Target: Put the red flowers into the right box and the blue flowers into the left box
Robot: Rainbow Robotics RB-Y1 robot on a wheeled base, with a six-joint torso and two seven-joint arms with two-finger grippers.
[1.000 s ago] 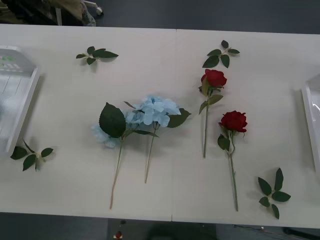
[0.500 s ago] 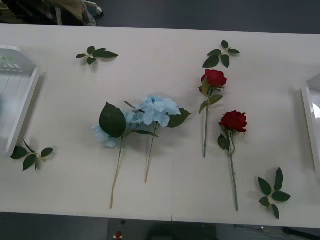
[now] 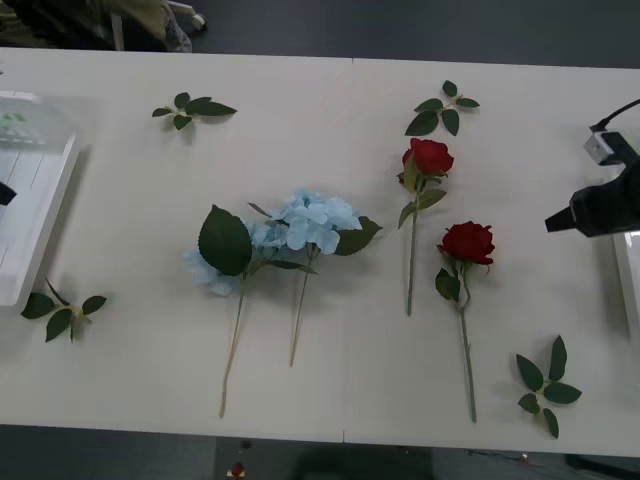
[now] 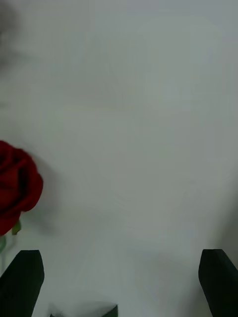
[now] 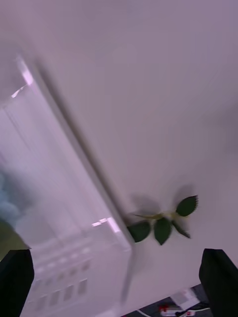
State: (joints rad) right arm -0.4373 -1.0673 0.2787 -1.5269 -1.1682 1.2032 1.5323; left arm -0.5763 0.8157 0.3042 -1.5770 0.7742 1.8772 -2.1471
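Two red flowers lie right of centre, one rose farther back and one rose nearer. The blue flowers lie together mid-table with their stems toward me. My right gripper reaches in from the right edge, a short way right of the nearer rose. Its black fingers stand open, with that rose's bloom off to one side. The left gripper hovers open over the rim of the left box. A thin rim of the right box shows below the right arm.
Loose leaf sprigs lie around the table: back left, back right, front right and front left beside the left box, the last also as sprig. A pale blue and green blur lies inside the left box.
The right arm has come into the front view from the right edge, toward the nearer rose. A dark part of the left arm now shows at the left edge. The flowers have not moved.
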